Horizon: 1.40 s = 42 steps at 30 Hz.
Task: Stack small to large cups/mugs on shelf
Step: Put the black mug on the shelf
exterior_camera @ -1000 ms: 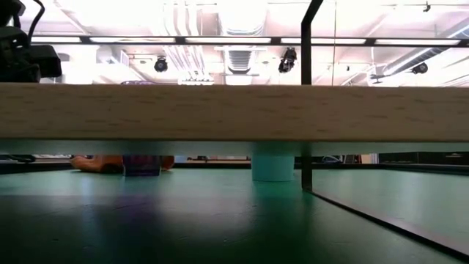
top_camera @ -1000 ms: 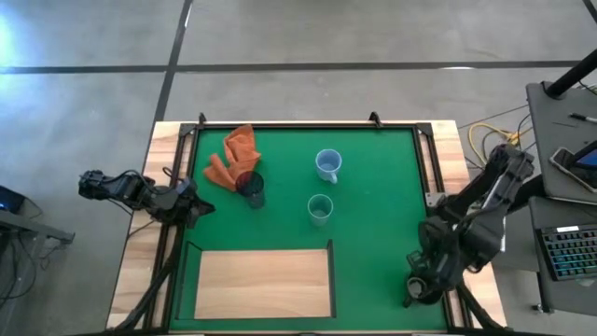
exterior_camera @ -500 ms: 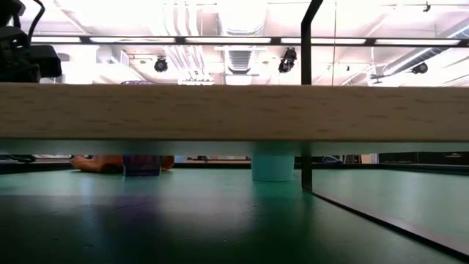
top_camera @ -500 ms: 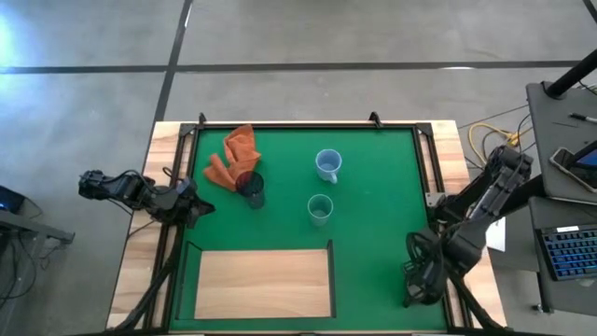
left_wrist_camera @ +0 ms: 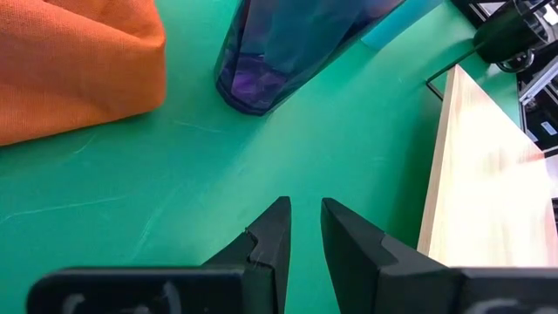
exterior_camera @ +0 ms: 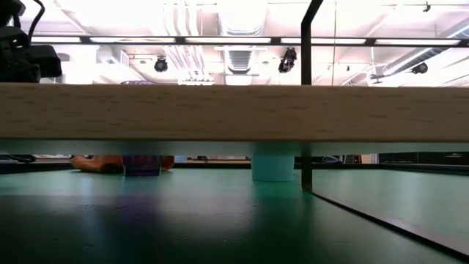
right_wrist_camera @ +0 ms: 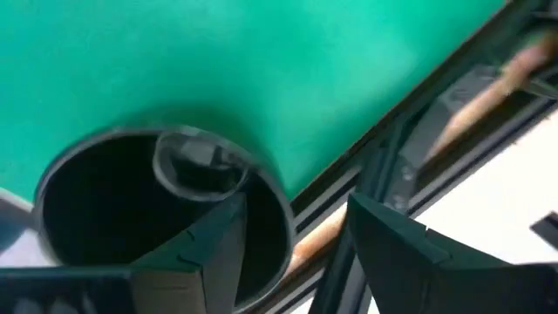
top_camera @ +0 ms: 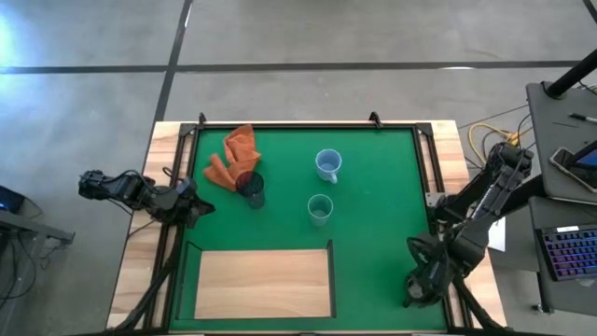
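Green mat (top_camera: 373, 205): covers the table. Shelf (top_camera: 263, 283): wooden board at the mat's near left, nothing on it. Orange cloth (top_camera: 233, 154): far left, touching the purple cup (top_camera: 250, 187). Black mug (right_wrist_camera: 166, 205): near right edge, rim between the spread fingers of the right gripper (right_wrist_camera: 292, 249). Light blue mug (top_camera: 327, 165) and teal cup (top_camera: 320, 209): mid-mat, apart. Left gripper (left_wrist_camera: 302, 228): at the left edge facing the purple cup, fingers nearly together, holding nothing.

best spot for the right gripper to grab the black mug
Take the black mug by its rim wall, from above: it stands upright with its mouth open at the mat's near right edge. The right gripper already has one finger inside and one outside the wall, so closing there probably works.
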Each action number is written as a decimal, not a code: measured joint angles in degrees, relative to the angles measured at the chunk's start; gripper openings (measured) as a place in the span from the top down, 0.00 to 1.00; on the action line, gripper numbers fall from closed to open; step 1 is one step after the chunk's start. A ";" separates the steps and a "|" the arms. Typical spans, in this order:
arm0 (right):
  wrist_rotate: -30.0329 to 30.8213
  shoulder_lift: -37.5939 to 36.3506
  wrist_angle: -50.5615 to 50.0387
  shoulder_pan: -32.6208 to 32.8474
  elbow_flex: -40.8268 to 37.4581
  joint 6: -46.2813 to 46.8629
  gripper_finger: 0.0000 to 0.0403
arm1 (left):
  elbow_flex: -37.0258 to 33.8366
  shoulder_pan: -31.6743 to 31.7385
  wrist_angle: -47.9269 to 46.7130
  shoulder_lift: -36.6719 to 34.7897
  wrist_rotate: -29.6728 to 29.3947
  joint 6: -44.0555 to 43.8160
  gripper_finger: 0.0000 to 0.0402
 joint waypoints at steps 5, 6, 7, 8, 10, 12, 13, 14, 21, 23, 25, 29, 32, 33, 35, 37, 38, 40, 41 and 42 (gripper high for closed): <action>0.02 0.00 2.70 3.24 -0.29 0.30 0.52 | 0.00 0.00 -0.02 0.00 0.02 0.02 0.87; 0.04 0.15 2.78 3.83 -0.25 0.70 0.52 | 0.00 0.00 -0.02 0.00 0.00 0.02 0.87; 0.02 0.23 3.07 4.30 -0.33 1.13 0.52 | 0.00 0.00 -0.02 0.00 0.00 0.01 0.87; -0.02 0.37 3.87 4.74 -0.74 1.69 0.52 | 0.00 -0.01 -0.02 0.00 0.01 0.01 0.87; 0.00 0.85 5.96 5.59 -1.93 2.68 0.52 | 0.00 0.00 -0.02 0.00 0.00 0.00 0.87; 0.01 1.63 9.00 5.89 -3.36 3.32 0.52 | 0.00 0.01 0.00 0.00 0.00 0.00 0.87; 0.01 2.08 10.16 5.90 -4.03 3.47 0.52 | 0.00 0.01 -0.02 0.00 0.00 0.02 0.87; 0.00 2.59 10.79 5.90 -4.56 3.54 0.52 | 0.00 0.00 -0.01 0.00 0.00 0.01 0.87; 0.00 3.82 11.05 5.51 -5.56 3.32 0.61 | 0.00 0.01 -0.02 0.00 0.02 0.00 0.87; 0.02 3.81 11.07 5.21 -5.56 2.48 0.68 | 0.00 0.00 -0.02 0.00 0.01 0.02 0.87; 0.01 3.85 10.84 5.15 -5.61 1.21 0.78 | 0.00 0.00 -0.02 0.00 0.01 0.00 0.87; 0.16 4.02 11.11 4.24 -5.66 -2.42 0.94 | 0.00 -0.01 -0.02 0.00 0.00 0.00 0.87; -0.04 4.11 11.14 2.16 -5.40 -6.48 0.95 | 0.00 -0.01 -0.02 0.00 0.00 0.02 0.87; -0.03 4.12 10.91 1.02 -4.97 -8.84 0.96 | 0.00 0.01 -0.02 0.00 0.00 0.00 0.87; 0.65 4.39 10.25 -2.00 -3.43 -14.53 0.96 | 0.00 0.00 -0.02 0.00 0.01 0.01 0.87; 1.89 4.49 9.22 -6.18 -0.80 -21.30 0.96 | 0.00 -0.01 -0.02 0.02 0.00 0.00 0.87; 2.26 4.60 8.43 -8.40 0.90 -24.87 0.96 | 0.00 0.00 -0.02 0.00 0.01 0.00 0.87; 3.67 5.02 5.32 -12.62 4.75 -32.11 0.96 | 0.00 0.01 -0.02 0.00 0.02 0.00 0.87; 4.33 5.30 3.14 -14.74 6.84 -35.26 0.96 | 0.00 0.00 -0.02 0.02 0.00 0.01 0.87; 4.70 5.59 0.80 -16.73 9.08 -38.24 0.96 | 0.00 -0.01 -0.02 0.00 0.01 0.01 0.87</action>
